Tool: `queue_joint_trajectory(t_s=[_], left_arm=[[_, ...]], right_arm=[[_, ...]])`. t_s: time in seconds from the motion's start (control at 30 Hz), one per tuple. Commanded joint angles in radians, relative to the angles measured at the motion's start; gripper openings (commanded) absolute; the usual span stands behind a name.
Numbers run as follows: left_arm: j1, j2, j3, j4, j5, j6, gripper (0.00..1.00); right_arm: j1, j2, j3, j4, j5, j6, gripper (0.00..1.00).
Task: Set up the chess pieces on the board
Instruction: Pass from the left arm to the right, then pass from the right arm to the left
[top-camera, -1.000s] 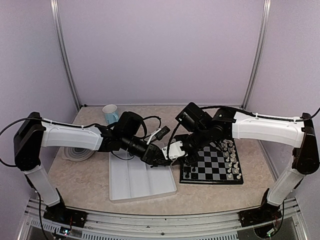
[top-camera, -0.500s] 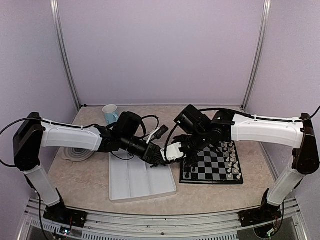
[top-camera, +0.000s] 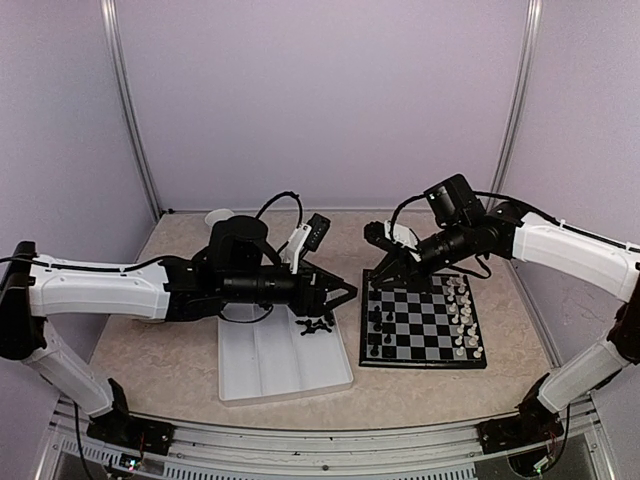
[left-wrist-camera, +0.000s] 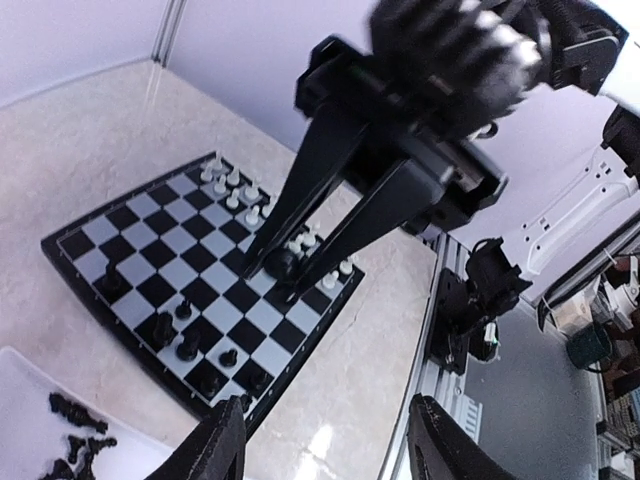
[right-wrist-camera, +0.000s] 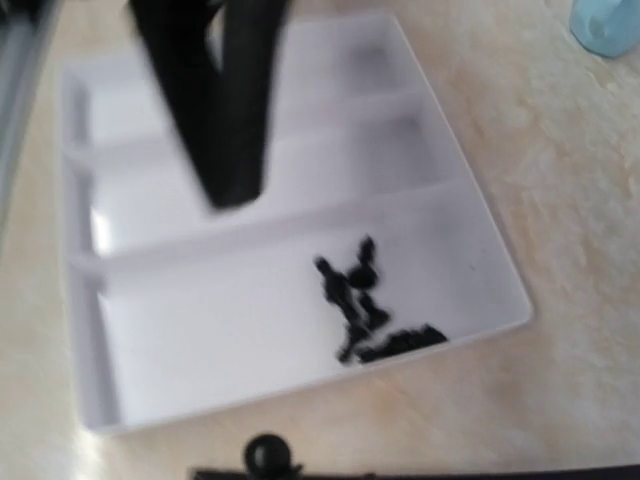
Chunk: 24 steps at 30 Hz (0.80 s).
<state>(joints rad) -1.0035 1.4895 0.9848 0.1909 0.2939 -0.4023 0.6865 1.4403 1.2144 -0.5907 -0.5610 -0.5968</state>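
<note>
The board (top-camera: 428, 328) lies right of centre, with black chess pieces (top-camera: 375, 322) standing along its left side and white ones (top-camera: 462, 318) along its right. More black pieces (top-camera: 315, 325) lie heaped in the white tray (top-camera: 262, 372); the right wrist view shows this heap (right-wrist-camera: 365, 300) too. My right gripper (top-camera: 379, 283) hangs over the board's far left corner, shut on one black piece (left-wrist-camera: 280, 264). My left gripper (top-camera: 343, 294) is above the tray's far right corner, open and holding nothing, and its fingertips (left-wrist-camera: 218, 452) frame the board (left-wrist-camera: 92, 232).
A light blue cup (right-wrist-camera: 606, 24) stands beyond the tray, mostly hidden behind my left arm in the top view. The tray's other compartments (right-wrist-camera: 250, 190) hold nothing. The table's near metal rail (left-wrist-camera: 452, 400) runs just past the board.
The two grippers met over the gap between tray and board. My right gripper shut on the piece, my left opened and rose, and the right carried it over the board.
</note>
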Motion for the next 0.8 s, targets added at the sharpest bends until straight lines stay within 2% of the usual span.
queue_joint_trajectory(t_s=[0.0,0.13,0.27,0.77], left_arm=[[-0.066,0.048,0.092,0.074,-0.243,0.052,0.56],[-0.079,0.077,0.108,0.134,-0.291,0.033,0.55],[-0.065,0.111,0.138,0.141,-0.323,-0.012,0.48],[-0.026,0.165,0.136,0.247,-0.158,-0.09,0.46]], right_arm=[[-0.071,-0.01,-0.035,0.079,-0.248,0.178,0.03],[-0.121,-0.004,-0.036,0.101,-0.327,0.221,0.04],[-0.125,-0.007,-0.042,0.105,-0.348,0.225,0.05],[-0.127,0.001,-0.04,0.107,-0.344,0.239,0.06]])
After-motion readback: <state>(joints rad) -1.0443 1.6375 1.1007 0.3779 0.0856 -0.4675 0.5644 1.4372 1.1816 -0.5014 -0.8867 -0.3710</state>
